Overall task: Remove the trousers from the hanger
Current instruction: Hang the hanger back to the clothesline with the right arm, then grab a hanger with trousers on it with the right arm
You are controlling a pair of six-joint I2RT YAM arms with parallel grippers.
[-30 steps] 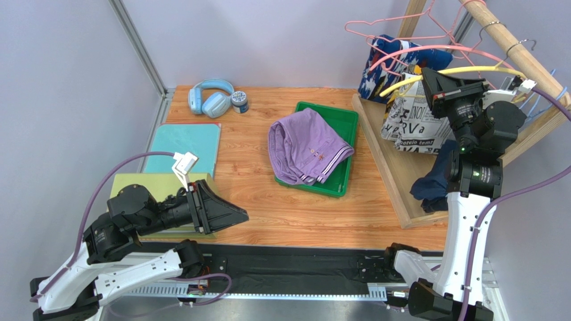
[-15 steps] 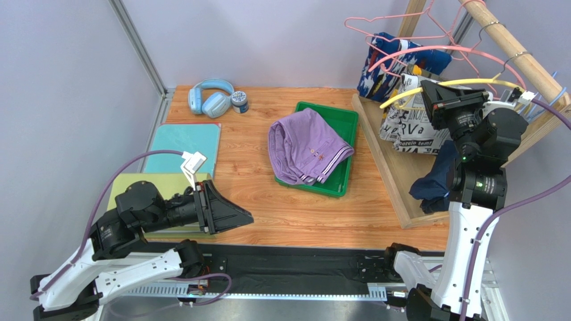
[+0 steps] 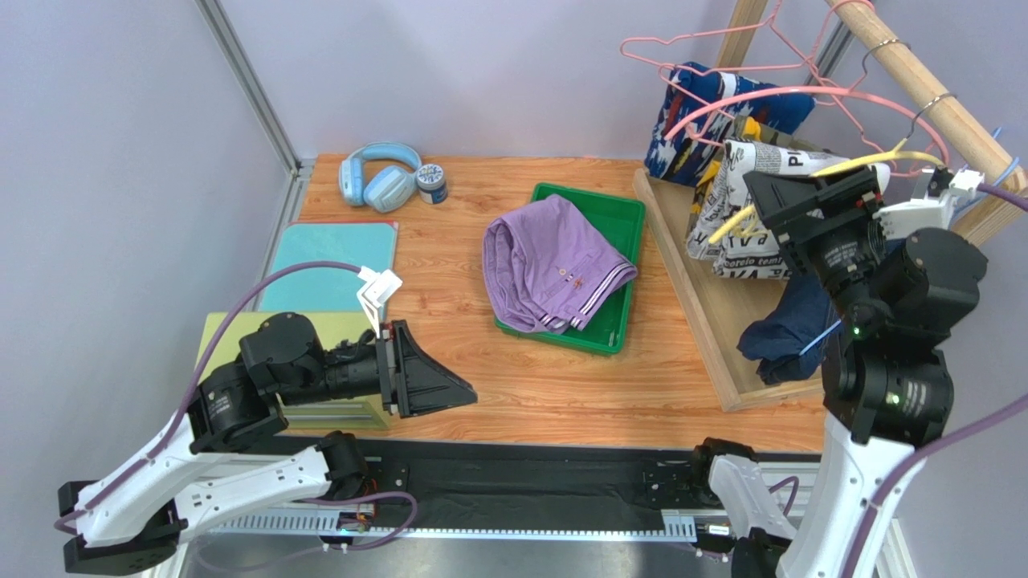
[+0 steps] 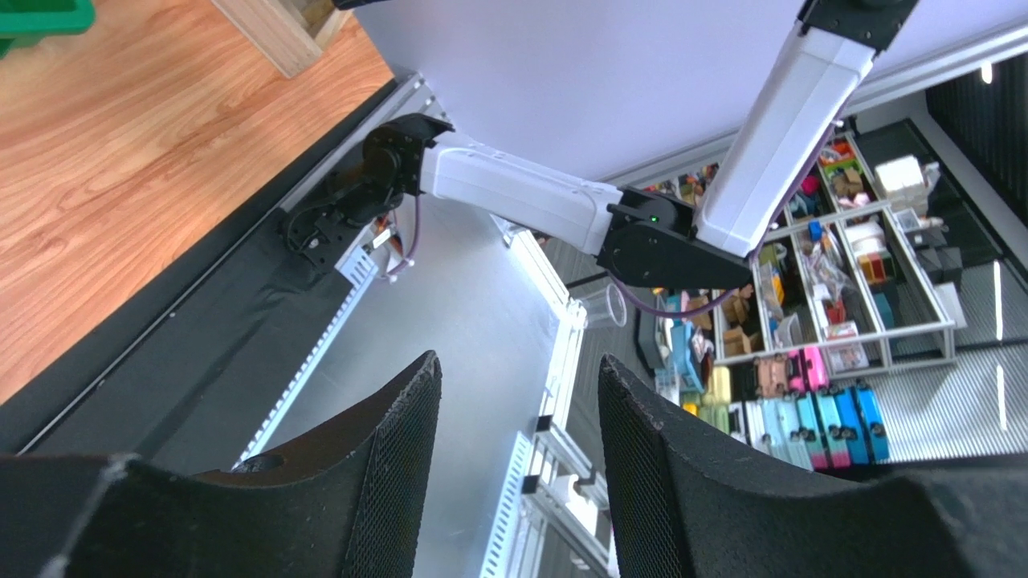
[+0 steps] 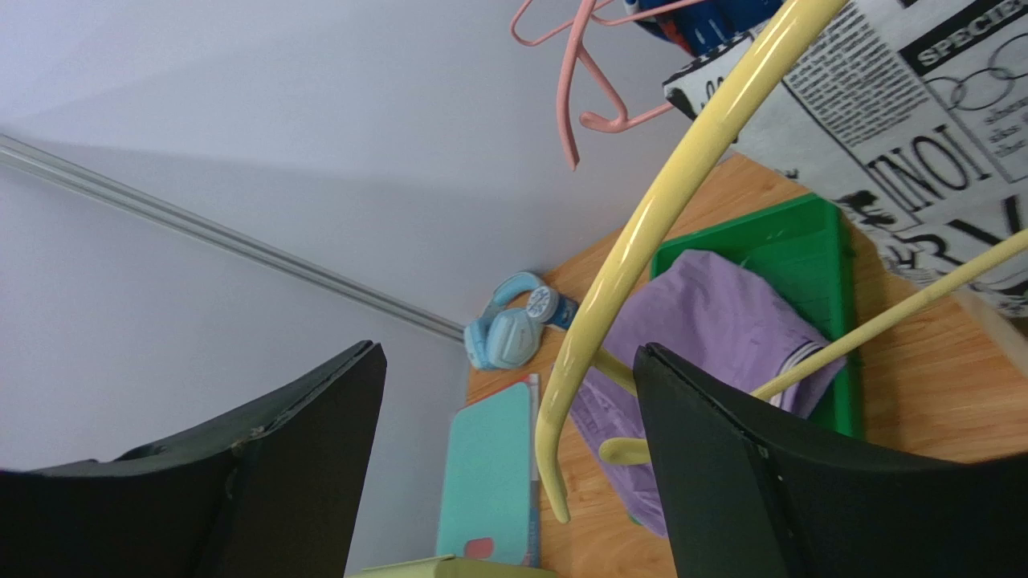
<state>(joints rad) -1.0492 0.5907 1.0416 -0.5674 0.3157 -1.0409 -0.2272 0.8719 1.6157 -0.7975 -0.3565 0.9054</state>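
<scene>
Fabric looks light, limp; newsprint trousers (image 3: 724,231) in wooden box, bench's far right corner; pinch hem; right gripper (image 5: 507,355), left gripper (image 4: 517,367) released.

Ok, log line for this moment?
left gripper: open, empty | right gripper: open around yellow hanger | purple trousers: in green tray | newsprint trousers: in wooden box

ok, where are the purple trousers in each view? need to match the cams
Top external: purple trousers at centre, lying on the green tray.
Left wrist: not in it; only a green corner at top left, probably the tray.
Right wrist: lower right of centre, behind the yellow hanger, on the tray.
Shared landmark: the green tray.
</scene>
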